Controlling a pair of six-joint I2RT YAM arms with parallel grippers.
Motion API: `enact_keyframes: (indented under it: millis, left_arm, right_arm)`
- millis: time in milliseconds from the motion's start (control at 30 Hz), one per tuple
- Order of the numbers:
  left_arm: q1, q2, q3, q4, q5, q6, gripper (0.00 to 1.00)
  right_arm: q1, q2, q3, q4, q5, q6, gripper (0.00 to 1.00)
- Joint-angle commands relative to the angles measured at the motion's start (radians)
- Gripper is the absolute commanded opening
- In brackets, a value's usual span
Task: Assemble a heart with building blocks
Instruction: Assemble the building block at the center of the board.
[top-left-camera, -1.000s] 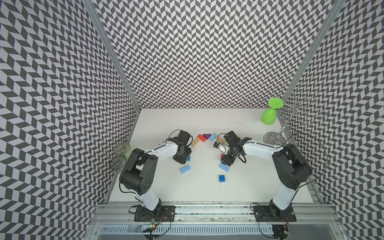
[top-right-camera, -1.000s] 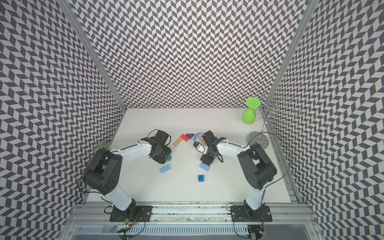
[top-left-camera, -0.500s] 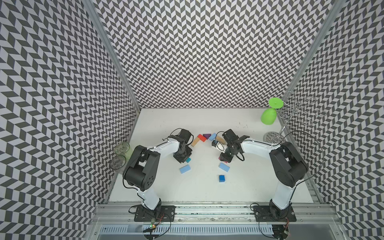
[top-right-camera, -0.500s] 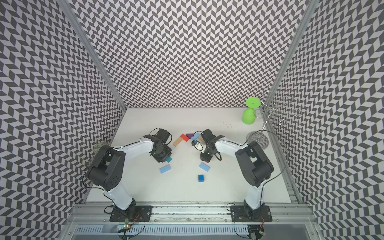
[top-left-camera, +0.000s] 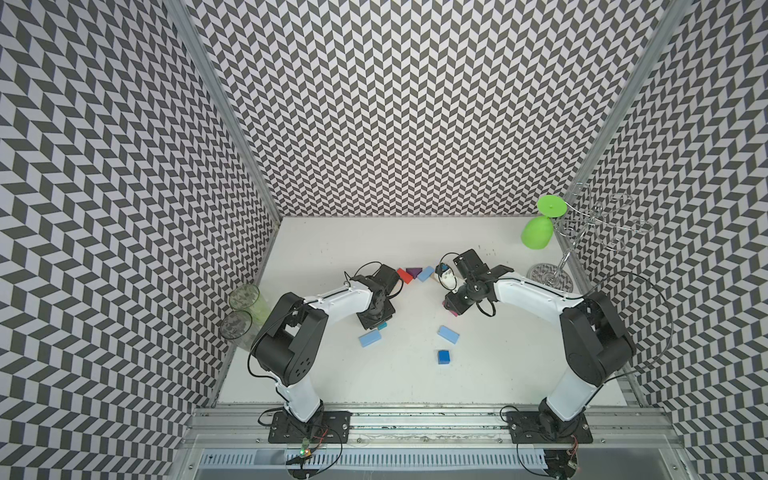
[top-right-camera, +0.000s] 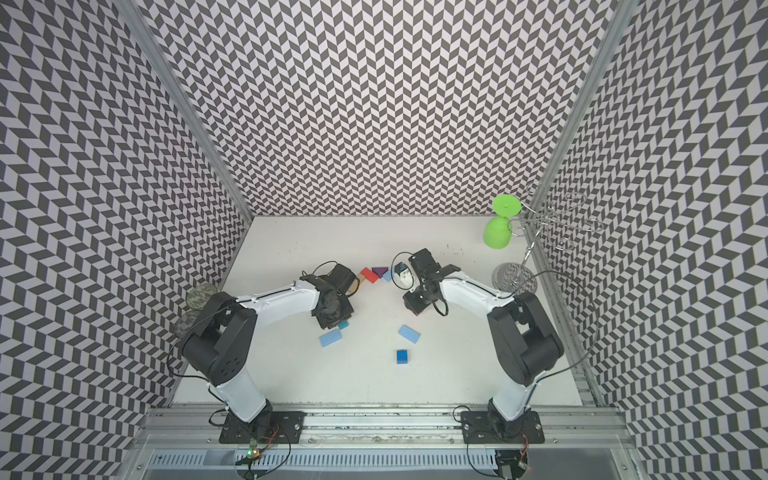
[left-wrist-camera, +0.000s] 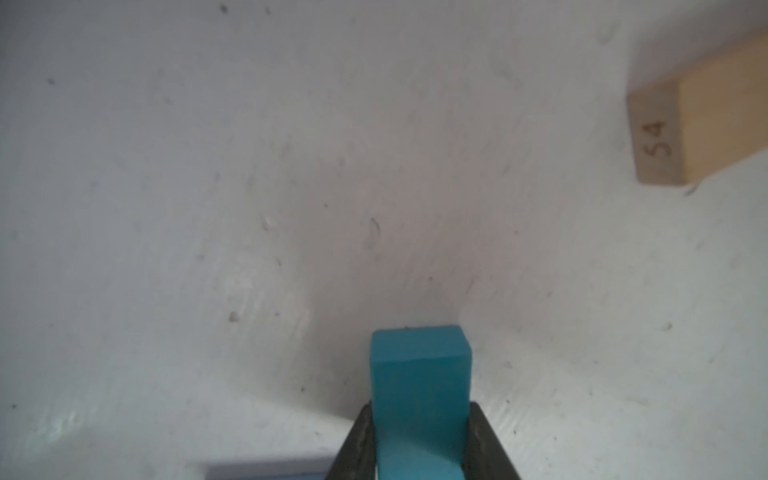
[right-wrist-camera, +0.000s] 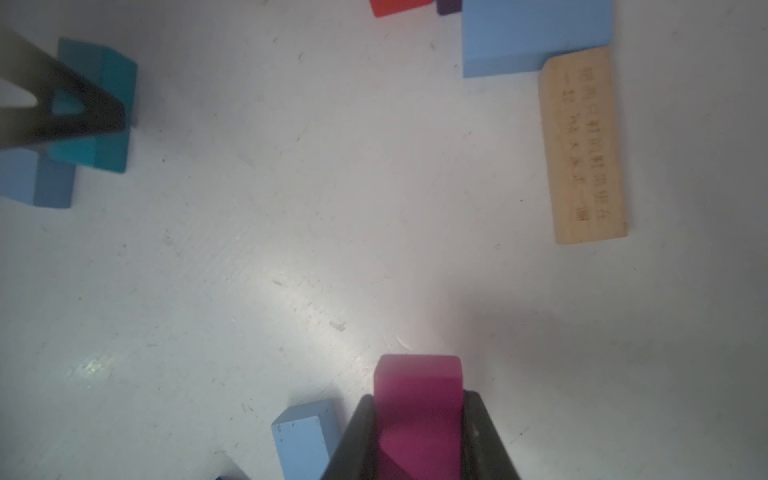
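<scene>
My left gripper (left-wrist-camera: 420, 440) is shut on a teal block (left-wrist-camera: 419, 374) low over the table, left of centre in both top views (top-left-camera: 376, 322). My right gripper (right-wrist-camera: 417, 436) is shut on a magenta block (right-wrist-camera: 417, 395), right of centre (top-right-camera: 415, 307). At the back between the arms a red block (top-left-camera: 404, 274), a purple triangle (top-left-camera: 413, 272) and a light blue block (top-left-camera: 425, 273) lie in a row. A tan block (right-wrist-camera: 582, 145) touches that light blue one. Another tan block (left-wrist-camera: 706, 120) lies near my left gripper. Two light blue blocks (top-left-camera: 370, 338) (top-left-camera: 448, 334) and a blue cube (top-left-camera: 444, 356) lie nearer the front.
A green goblet (top-left-camera: 538, 232) hangs on a wire rack (top-left-camera: 598, 224) at the back right, above the rack's round base (top-left-camera: 550, 276). Two clear tumblers (top-left-camera: 245, 297) (top-left-camera: 235, 324) stand at the table's left edge. Patterned walls close in three sides.
Both grippers have shut on their blocks, the left on the teal one and the right on the magenta one. Both arms shifted slightly.
</scene>
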Motion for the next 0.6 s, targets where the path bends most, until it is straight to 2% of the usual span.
enact_keyframes:
  millis: [0, 200, 567]
  left_arm:
    - [-0.049, 0.045, -0.018, -0.071, 0.031, -0.013, 0.04]
    - [-0.069, 0.105, 0.063, -0.056, 0.081, -0.062, 0.04]
    - [-0.067, 0.227, 0.227, -0.065, 0.109, -0.181, 0.05]
  right_arm:
    - [-0.002, -0.059, -0.007, 0.041, 0.054, 0.093, 0.00]
    - [-0.008, -0.012, -0.022, -0.012, 0.206, 0.126, 0.00]
    - [-0.025, -0.015, -0.108, 0.018, 0.219, 0.150, 0.00]
